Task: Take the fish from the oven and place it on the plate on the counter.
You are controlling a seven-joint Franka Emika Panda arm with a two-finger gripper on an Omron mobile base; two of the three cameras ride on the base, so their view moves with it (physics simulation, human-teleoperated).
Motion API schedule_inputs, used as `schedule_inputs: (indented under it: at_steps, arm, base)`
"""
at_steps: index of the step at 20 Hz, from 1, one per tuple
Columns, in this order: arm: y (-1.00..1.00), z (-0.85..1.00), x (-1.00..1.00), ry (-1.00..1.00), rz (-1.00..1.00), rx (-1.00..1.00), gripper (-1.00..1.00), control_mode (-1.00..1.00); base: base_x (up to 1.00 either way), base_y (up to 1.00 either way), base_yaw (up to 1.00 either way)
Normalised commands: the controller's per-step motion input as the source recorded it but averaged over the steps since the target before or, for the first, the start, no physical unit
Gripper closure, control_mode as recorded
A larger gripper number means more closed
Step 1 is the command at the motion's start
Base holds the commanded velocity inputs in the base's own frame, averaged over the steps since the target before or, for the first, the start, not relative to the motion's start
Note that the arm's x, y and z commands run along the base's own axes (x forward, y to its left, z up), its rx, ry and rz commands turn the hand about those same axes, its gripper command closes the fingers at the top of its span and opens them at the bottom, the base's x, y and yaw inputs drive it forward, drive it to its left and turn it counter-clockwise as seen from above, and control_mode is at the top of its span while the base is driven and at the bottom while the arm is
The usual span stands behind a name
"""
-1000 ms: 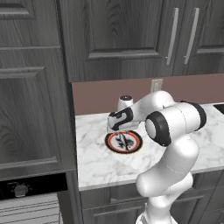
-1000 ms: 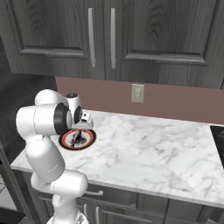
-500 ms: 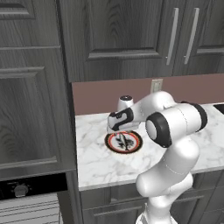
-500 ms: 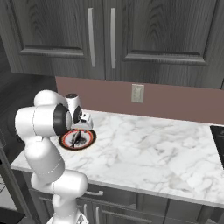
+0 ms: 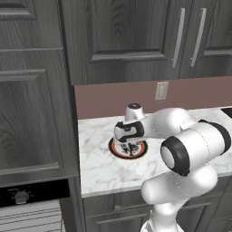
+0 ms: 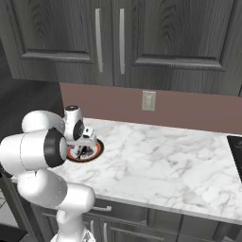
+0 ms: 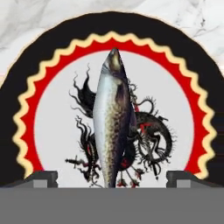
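Note:
The fish [image 7: 113, 127], silvery with a speckled brown back, lies flat across the white centre of the plate [image 7: 48, 57]. This plate has a black edge, a red ring and a dragon drawing. It rests on the white marble counter [image 5: 99, 167] near the left end. My gripper [image 7: 111, 178] hangs straight down just above it, open, with the two fingertips [image 7: 41, 177] standing wide on either side of the fish and not touching it. From the base views the gripper [image 5: 130, 146] covers only the back part of the plate [image 5: 113, 147]. The oven [image 5: 27, 197] is low at the left.
Dark wood cupboards hang above the counter [image 6: 165, 160], and a tall cupboard column [image 5: 31, 113] stands to its left. A wall socket [image 6: 149, 100] sits on the brownish backsplash. A dark cooktop edge [image 6: 236, 151] shows at the counter's far right.
The arm has come down a little over the plate. The jaws have spread wider off the fish, which lies still on the plate.

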Motion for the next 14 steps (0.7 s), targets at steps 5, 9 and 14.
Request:
schedule_inputs:
  at_steps: [5,9,14]
  arm:
    - [-0.03,0.21,-0.69,-0.04,-0.01,0.01,-1.00,-1.00]
    - [0.00,0.52,-0.56,-0.01,-0.02,0.03,-1.00,-1.00]
    - [0.00,0.93,-0.37,0.00,-0.02,0.03,-1.00,-1.00]
  base:
    - [0.00,0.00,0.00]
    - [0.00,0.00,0.00]
    - [0.00,0.00,0.00]
